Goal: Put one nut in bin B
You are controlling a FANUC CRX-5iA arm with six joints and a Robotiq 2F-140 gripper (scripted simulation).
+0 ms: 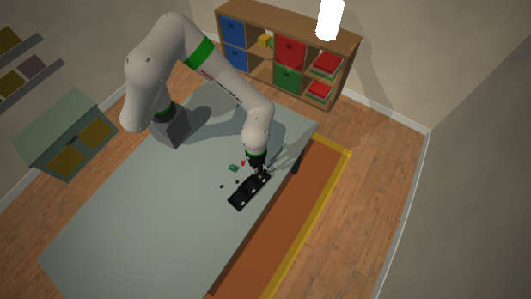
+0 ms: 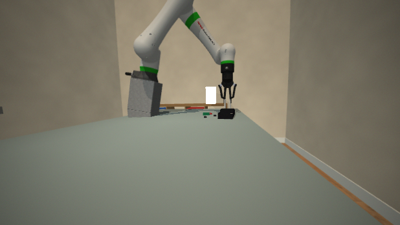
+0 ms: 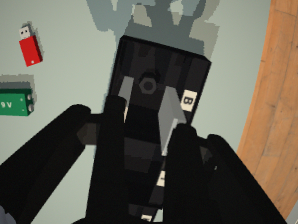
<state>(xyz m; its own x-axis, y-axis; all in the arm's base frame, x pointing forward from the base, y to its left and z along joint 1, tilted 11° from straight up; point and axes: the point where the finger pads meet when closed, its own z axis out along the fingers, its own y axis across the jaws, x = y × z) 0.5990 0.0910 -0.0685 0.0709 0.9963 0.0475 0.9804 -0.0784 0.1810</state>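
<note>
A row of black bins [image 1: 241,197] [image 2: 226,114] [image 3: 200,66] stands near the table's right edge. A grey nut [image 3: 148,84] lies on the floor of the end bin, which carries a small white label [image 3: 188,100] that reads "B". My gripper [image 1: 259,173] [image 2: 228,104] [image 3: 146,96] hangs straight down over this end bin. Its fingers stand slightly apart on either side of the nut and do not grip it. Another small dark nut [image 1: 221,186] [image 2: 205,117] lies on the table left of the bins.
A green battery [image 1: 233,167] [image 3: 15,103] [image 2: 206,113] and a red USB stick [image 1: 242,162] [image 3: 28,46] lie on the table left of the bins. The table's right edge [image 1: 275,202] runs close beside the bins. The arm's grey base [image 1: 169,129] stands at the back.
</note>
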